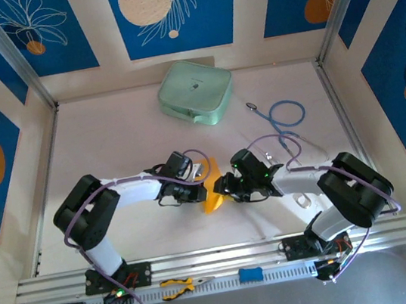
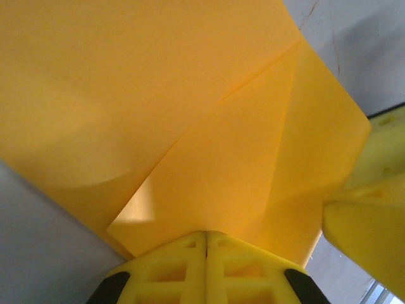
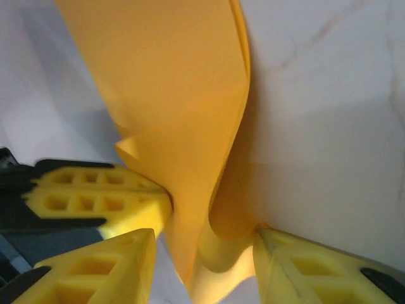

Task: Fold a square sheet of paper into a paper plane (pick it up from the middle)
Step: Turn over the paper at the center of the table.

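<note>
The square sheet of paper (image 1: 211,197), orange-yellow and folded into layered flaps with diagonal creases (image 2: 190,114), hangs between both grippers at the table's middle front. Whether it has the paper plane's dart shape I cannot tell. My left gripper (image 2: 206,237) is shut on its lower edge, fingers pressed together. My right gripper (image 3: 204,235) comes in from the right with its jaws apart; the paper (image 3: 183,95) curls loosely in the gap, brushing the right fingertip (image 3: 269,240). In the top view the left gripper (image 1: 198,192) and the right gripper (image 1: 224,187) nearly meet.
A pale green rounded case (image 1: 195,92) lies at the back centre. A blue cable loop (image 1: 287,114) sits at the back right. Orange-handled pliers (image 1: 180,285) and a small blue object (image 1: 250,274) rest on the front rail between the arm bases.
</note>
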Controlling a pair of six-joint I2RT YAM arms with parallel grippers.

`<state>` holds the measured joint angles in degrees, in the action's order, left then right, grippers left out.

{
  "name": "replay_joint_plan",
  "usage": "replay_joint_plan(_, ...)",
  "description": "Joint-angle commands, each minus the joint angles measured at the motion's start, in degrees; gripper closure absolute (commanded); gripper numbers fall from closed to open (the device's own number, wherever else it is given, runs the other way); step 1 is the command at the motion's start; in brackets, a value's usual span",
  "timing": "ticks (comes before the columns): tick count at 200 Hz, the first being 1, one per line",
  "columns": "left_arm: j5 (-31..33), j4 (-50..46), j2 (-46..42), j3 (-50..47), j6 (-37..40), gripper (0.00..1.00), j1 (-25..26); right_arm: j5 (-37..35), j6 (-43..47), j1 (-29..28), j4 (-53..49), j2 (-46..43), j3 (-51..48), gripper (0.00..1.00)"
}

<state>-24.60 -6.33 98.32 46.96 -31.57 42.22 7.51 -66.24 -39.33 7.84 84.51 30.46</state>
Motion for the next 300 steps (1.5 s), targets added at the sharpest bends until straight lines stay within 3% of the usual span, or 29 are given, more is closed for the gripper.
replay_joint_plan(1, 0.44, -1.45, 0.10, -1.54, -0.24, 0.98, -0.35, 3.85, 2.65, 1.34, 2.16, 1.89, 2.42, 0.54)
replay_joint_plan(117, 0.18, -1.41, -0.87, -1.86, -0.39, 0.98, -0.30, 6.89, 4.50, 5.66, 4.62, 6.79, 3.04, 0.55)
replay_joint_plan(204, -0.30, -0.26, -1.40, -2.19, -1.28, 0.98, -0.42, 10.72, 4.41, 6.92, 12.48, 11.10, 0.93, 0.71)
replay_joint_plan(253, -0.63, 0.45, -3.66, -2.68, -2.38, 0.96, -0.51, 12.88, 5.29, 7.59, 13.97, 12.61, 1.31, 0.85)
replay_joint_plan(276, 0.31, 3.14, -8.99, -4.76, -4.10, 0.87, -0.62, 13.36, 5.74, 7.73, 14.21, 11.75, 1.27, 0.91)
replay_joint_plan(300, 3.22, 0.09, -14.41, -4.51, -3.67, 0.77, -0.94, 13.05, 6.44, 7.87, 12.50, 8.95, 1.24, 0.93)
